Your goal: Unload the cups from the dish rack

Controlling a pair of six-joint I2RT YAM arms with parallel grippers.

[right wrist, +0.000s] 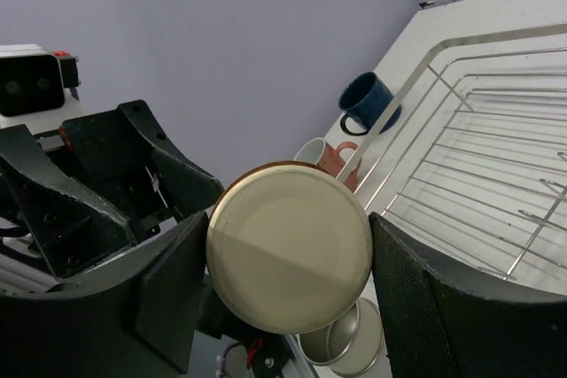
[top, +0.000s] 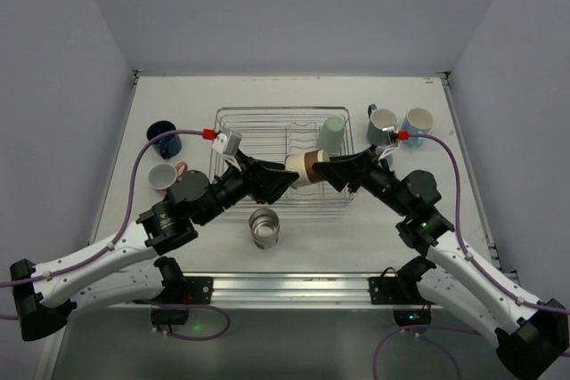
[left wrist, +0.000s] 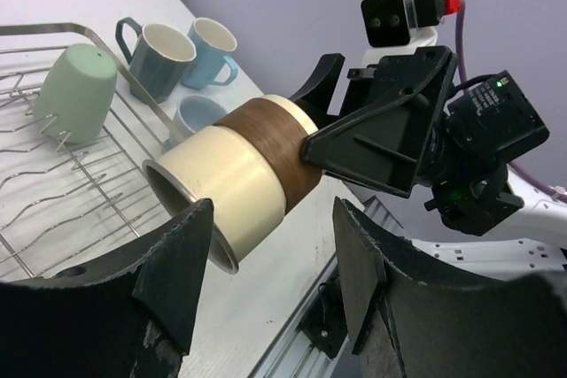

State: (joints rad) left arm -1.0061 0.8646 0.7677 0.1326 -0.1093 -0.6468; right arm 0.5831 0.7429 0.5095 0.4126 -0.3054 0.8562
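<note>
Shiny metal tumbler (top: 264, 227): being shown upright on the table (top: 356, 230), before the chrome wire dish rack (top: 258, 114).
Left gripper (top: 290, 181): fingers being held spread about the brown-and-cream cup's (top: 305, 166) mouth.
Brown-and-cream cup: being carried sideways over the rack's near half.
Right gripper (top: 333, 173): being pinched onto that cup's brown end.
Mint green cup (top: 333, 133): being shown upturned in the rack.
</note>
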